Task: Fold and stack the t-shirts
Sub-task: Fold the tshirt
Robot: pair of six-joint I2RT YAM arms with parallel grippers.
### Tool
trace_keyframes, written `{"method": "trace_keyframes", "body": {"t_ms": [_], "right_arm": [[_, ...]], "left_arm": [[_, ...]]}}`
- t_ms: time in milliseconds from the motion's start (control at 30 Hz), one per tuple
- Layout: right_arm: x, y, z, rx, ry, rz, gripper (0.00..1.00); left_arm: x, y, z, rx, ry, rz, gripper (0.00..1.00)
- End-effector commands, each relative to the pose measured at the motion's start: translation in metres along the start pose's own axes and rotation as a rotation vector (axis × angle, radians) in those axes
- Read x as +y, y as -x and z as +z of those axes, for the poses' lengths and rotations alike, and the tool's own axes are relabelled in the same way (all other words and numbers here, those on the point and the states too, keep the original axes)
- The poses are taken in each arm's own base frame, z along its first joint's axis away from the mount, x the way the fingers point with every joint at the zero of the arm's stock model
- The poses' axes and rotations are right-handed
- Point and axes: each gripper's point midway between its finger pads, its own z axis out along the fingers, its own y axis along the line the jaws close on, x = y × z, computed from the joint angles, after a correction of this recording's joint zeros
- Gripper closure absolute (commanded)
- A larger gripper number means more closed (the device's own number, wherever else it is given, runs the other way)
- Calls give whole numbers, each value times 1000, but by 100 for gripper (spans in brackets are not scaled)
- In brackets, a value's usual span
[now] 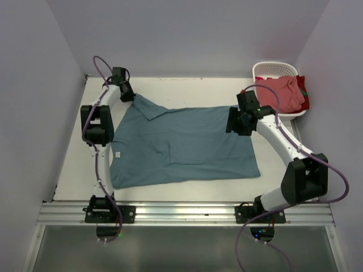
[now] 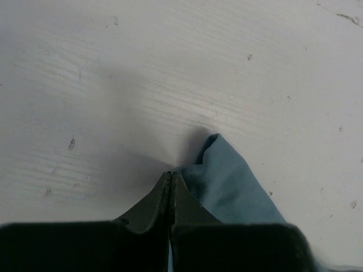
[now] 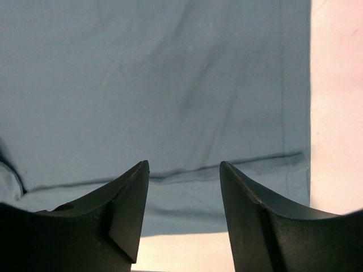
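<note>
White table (image 1: 74,164) w/ pale walls round it filled the top view. Teal shirt (image 1: 181,144) lay spread over the table's ctr, mostly flat w/ a few creases, collar end toward 9 o'clock, hem toward 3 o'clock. One corner of it was pulled out to approx. 11 o'clock.

Basket (image 1: 275,71), white plastic, sat in the table's 1 o'clock corner. Pink shirt (image 1: 281,93) was bunched in it, spilling over the rim at 4 o'clock.

Right gripper (image 1: 238,122) hung at the teal shirt's 2 o'clock corner. Its wrist cam showed fingers spread wide (image 3: 184,167) above the cloth (image 3: 159,85) by the hem, bare table (image 3: 337,113) at 3 o'clock.

Left gripper (image 1: 126,90) was at the pulled-out corner. Its wrist cam showed fingers pressed together (image 2: 171,175), pinching a fold of the teal cloth (image 2: 227,181) low over the table (image 2: 170,68).

Small white label (image 1: 118,153) lay on the teal shirt's 9 o'clock edge.
</note>
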Motion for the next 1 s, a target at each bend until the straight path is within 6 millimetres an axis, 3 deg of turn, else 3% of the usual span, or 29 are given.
{"method": "trace_keyframes", "body": {"t_ms": [0,100,133,167,267,433,467,533,567,600,633,767,933,967], "right_arm": [[8,47,-5,-126,-28,23,44],[12,72,-7,-166,-53,46,62],[12,74,1,-152,-62,47,68],[14,77,3,-148,-64,54,80],[19,89,10,-152,-70,65,98],[8,114,26,-172,-114,116,100],[4,114,40,-150,-129,125,100],[-3,128,48,-149,-138,162,55],[-7,126,62,-118,-155,170,42],[-9,137,63,-135,-165,180,34],[-16,141,69,-134,-183,194,21],[-37,152,102,-89,-272,225,19],[-57,166,132,-80,-292,283,23],[-58,177,133,-102,-285,290,25]], "left_arm": [[-24,43,-47,-109,-90,23,100],[-29,61,-70,-161,-98,32,100],[-31,69,-81,-184,-100,39,100],[-31,72,-85,-193,-98,42,100],[-32,80,-99,-221,-93,54,100],[-34,84,-119,-235,-98,54,100],[-33,83,-121,-233,-96,51,100],[-32,80,-129,-231,-99,44,100],[-28,71,-128,-215,-90,40,100],[-30,69,-131,-211,-102,37,100],[-33,71,-141,-227,-116,33,100],[-33,51,-152,-204,-129,31,100],[-38,41,-172,-212,-164,26,100],[-39,33,-172,-196,-169,28,100]]}}
